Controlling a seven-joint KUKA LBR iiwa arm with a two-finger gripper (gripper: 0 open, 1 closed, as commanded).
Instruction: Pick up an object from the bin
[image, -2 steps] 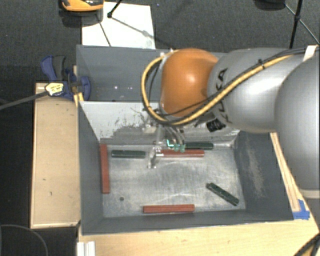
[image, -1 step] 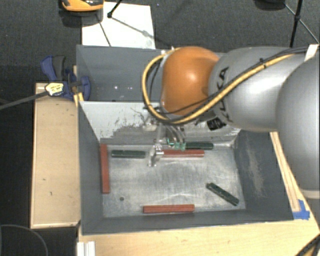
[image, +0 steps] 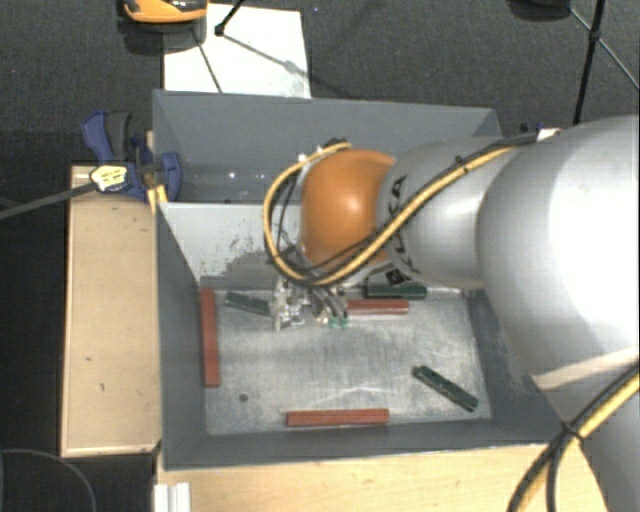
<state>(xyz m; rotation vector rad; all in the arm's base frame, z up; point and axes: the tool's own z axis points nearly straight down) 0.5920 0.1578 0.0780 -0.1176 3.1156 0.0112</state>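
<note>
Gripper (image: 308, 308) sits low near the back of the grey bin (image: 185, 330), hanging under the orange cover (image: 340, 215) at the end of the silver arm (image: 520, 230), which comes in from the right; yellow and black cables (image: 283, 250) loop round that cover. Whether the tool is clenched or released I cannot tell.

Just to its left on the bin floor lies a short dark green stick (image: 247, 303); just to its right lies a short red-brown bar (image: 380, 308), with a dark piece (image: 395, 291) behind it, partly under the arm; the gripper is down between the stick and that bar. Well apart from it are three more things: a long red-brown bar (image: 210, 338) along the left wall; a front red-brown bar (image: 337, 417) lying flat near the front wall; a slanted dark green stick (image: 445, 388) toward the front right corner.
</note>
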